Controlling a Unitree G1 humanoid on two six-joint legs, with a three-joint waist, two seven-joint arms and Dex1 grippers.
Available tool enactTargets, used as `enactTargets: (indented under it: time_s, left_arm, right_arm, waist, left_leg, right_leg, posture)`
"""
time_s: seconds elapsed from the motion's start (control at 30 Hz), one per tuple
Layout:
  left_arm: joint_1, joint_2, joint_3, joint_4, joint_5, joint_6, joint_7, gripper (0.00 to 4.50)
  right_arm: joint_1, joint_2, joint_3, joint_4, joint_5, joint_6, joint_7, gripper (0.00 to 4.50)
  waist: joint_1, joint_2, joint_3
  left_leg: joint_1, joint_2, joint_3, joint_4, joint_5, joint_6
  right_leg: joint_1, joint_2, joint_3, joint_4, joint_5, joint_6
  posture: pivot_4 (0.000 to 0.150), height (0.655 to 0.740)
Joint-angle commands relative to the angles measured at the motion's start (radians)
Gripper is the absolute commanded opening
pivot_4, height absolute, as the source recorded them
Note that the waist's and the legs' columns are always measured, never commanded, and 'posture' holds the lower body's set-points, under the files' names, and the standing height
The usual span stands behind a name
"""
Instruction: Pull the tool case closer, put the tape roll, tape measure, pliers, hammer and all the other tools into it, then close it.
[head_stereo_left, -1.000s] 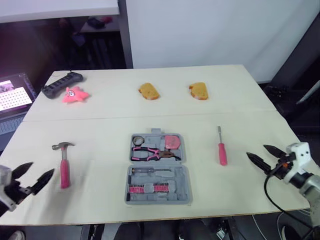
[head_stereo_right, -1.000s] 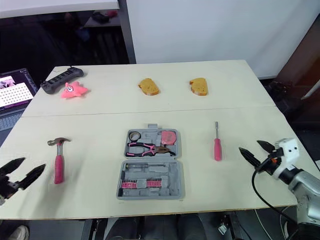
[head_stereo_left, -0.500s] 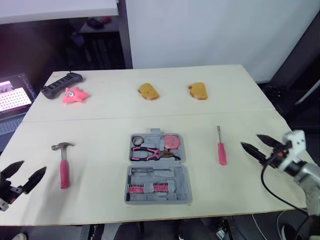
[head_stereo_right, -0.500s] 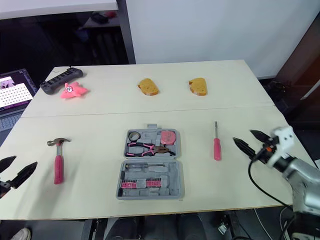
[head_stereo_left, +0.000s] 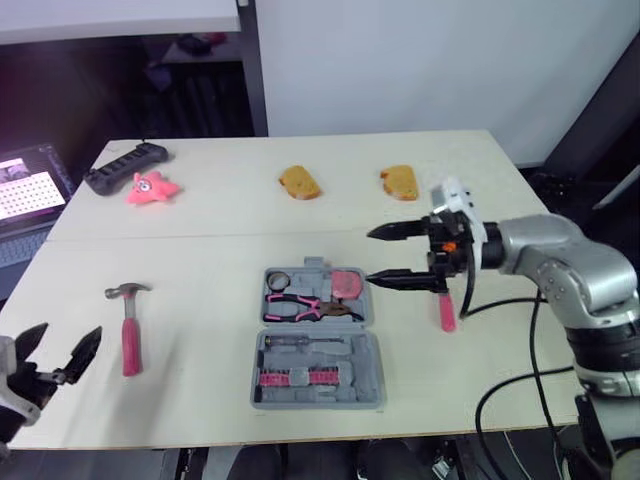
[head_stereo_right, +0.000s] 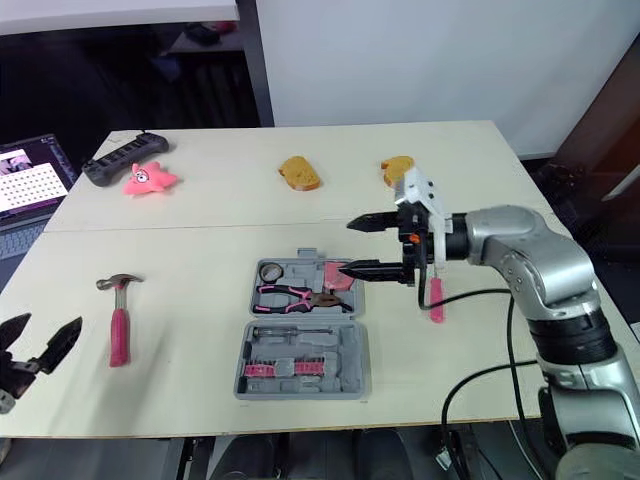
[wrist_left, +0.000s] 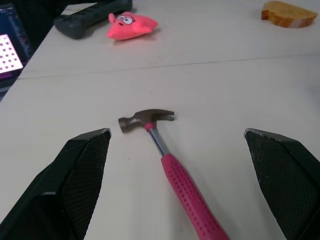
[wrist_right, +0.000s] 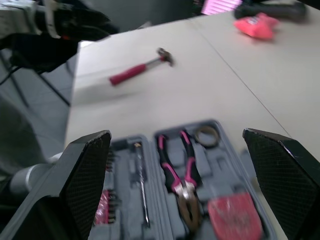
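We find the case (head_stereo_left: 316, 340) lying open near the front middle of the counter (head_stereo_left: 190, 260), both grey halves flat. The far half holds the tape roll (head_stereo_left: 277, 277) at its left corner, the pliers (head_stereo_left: 305, 307) across the middle and the pink tape measure (head_stereo_left: 346, 283) at its right corner. The near half holds a thin driver (head_stereo_left: 300, 342) and a row of pink bits (head_stereo_left: 297, 377).

The hammer (head_stereo_left: 128, 325) lies on the counter well left of the case, with its head away from us and its pink handle toward the front edge. The screwdriver (head_stereo_left: 443, 305) lies just right of the case, pink handle toward the front, partly behind the right arm.

The right claw (head_stereo_left: 372, 255) is released, fingers spread wide and empty. It points toward the left, at the far right corner of the case beside the tape measure. Its near fingertip sits at the case's right edge. It is well above the case.

The left claw (head_stereo_left: 62, 345) is also released and empty. It sits at the front left corner of the counter, apart from the hammer. In the left wrist view its fingers (wrist_left: 85, 165) frame the hammer without touching it.

At the far side we note two bread pieces (head_stereo_left: 300, 182), a pink toy (head_stereo_left: 150, 188) and a black power strip (head_stereo_left: 123, 167) touching the toy.
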Motion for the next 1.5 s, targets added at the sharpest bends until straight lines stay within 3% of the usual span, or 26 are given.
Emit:
enactTargets:
  time_s: [0.03, 0.17, 0.3, 0.5, 0.7, 0.87, 1.07, 1.37, 1.5]
  left_arm:
    - [0.080, -0.078, 0.040, -0.116, -0.006, -0.005, 0.080, 4.50]
    - [0.114, -0.134, 0.026, -0.162, -0.005, 0.008, 0.144, 4.50]
    - [0.075, -0.125, -0.003, -0.178, 0.016, 0.052, 0.226, 4.50]
    - [-0.125, -0.022, -0.076, -0.129, 0.068, 0.250, 0.388, 4.50]
    - [-0.407, 0.089, -0.105, 0.067, 0.050, 0.502, 0.482, 4.50]
    - [-0.563, 0.121, -0.173, 0.266, 0.114, 0.488, 0.473, 4.50]
    - [-0.707, 0.089, -0.222, 0.497, 0.146, 0.431, 0.461, 4.50]
    - [-0.777, 0.003, -0.298, 0.599, 0.209, 0.293, 0.473, 4.50]
    - [-0.759, -0.019, -0.282, 0.588, 0.205, 0.290, 0.494, 2.80]
  right_arm:
    - [-0.089, 0.039, 0.048, 0.012, 0.001, 0.003, 0.044, 4.48]
    - [-0.139, 0.059, 0.094, 0.051, -0.017, 0.010, 0.082, 4.48]
    - [-0.168, 0.068, 0.107, 0.071, -0.025, 0.022, 0.090, 4.48]
    - [-0.170, 0.053, 0.109, 0.042, -0.040, 0.053, 0.073, 4.48]
    - [-0.145, 0.032, 0.088, -0.022, -0.044, 0.093, 0.021, 4.48]
    - [-0.113, 0.002, 0.072, -0.067, -0.046, 0.116, -0.016, 4.48]
    - [-0.074, -0.028, 0.070, -0.091, -0.068, 0.125, -0.066, 4.48]
    - [-0.043, -0.063, 0.062, -0.115, -0.076, 0.133, -0.097, 4.48]
    - [-0.043, -0.069, 0.059, -0.119, -0.080, 0.136, -0.105, 4.50]
  waist:
    - [-0.002, 0.000, 0.000]
    - [0.006, 0.000, 0.000]
    - [0.009, -0.001, 0.000]
    - [0.011, 0.000, 0.000]
    - [0.001, -0.001, 0.000]
    - [-0.004, -0.001, 0.000]
    - [0.000, -0.001, 0.000]
    - [0.000, -0.002, 0.000]
    - [0.001, -0.002, 0.000]
  left_leg:
    - [0.000, 0.000, 0.000, 0.000, 0.000, 0.000]
    - [-0.001, 0.000, -0.001, 0.000, 0.000, 0.000]
    - [-0.002, 0.000, -0.001, 0.001, 0.000, 0.000]
    - [-0.003, 0.000, -0.002, 0.001, 0.000, 0.000]
    - [-0.003, -0.001, -0.002, 0.001, 0.000, 0.000]
    - [-0.004, -0.001, -0.002, 0.001, 0.000, -0.001]
    - [-0.005, -0.001, -0.002, 0.001, 0.001, -0.002]
    - [-0.006, -0.002, -0.002, 0.001, 0.003, -0.004]
    - [-0.006, -0.002, -0.002, 0.001, 0.003, -0.005]
  right_leg:
    - [0.000, 0.000, 0.000, 0.000, 0.000, 0.000]
    - [0.000, 0.000, -0.001, 0.000, 0.000, 0.000]
    - [0.000, 0.000, -0.002, 0.000, 0.000, -0.001]
    - [-0.001, 0.001, -0.003, 0.001, 0.000, 0.000]
    - [-0.002, 0.001, -0.003, 0.001, 0.000, 0.000]
    - [-0.004, 0.001, -0.002, 0.002, 0.001, 0.001]
    - [-0.004, 0.000, -0.002, 0.002, 0.001, 0.002]
    - [-0.005, -0.001, -0.002, 0.002, 0.002, 0.003]
    - [-0.005, -0.001, -0.002, 0.002, 0.002, 0.003]
  posture:
    - [0.150, 0.7400]
    - [0.150, 0.7400]
    - [0.150, 0.7400]
    - [0.150, 0.7400]
    - [0.150, 0.7400]
    - [0.150, 0.7400]
    - [0.150, 0.7400]
    - [0.150, 0.7400]
    - [0.150, 0.7400]
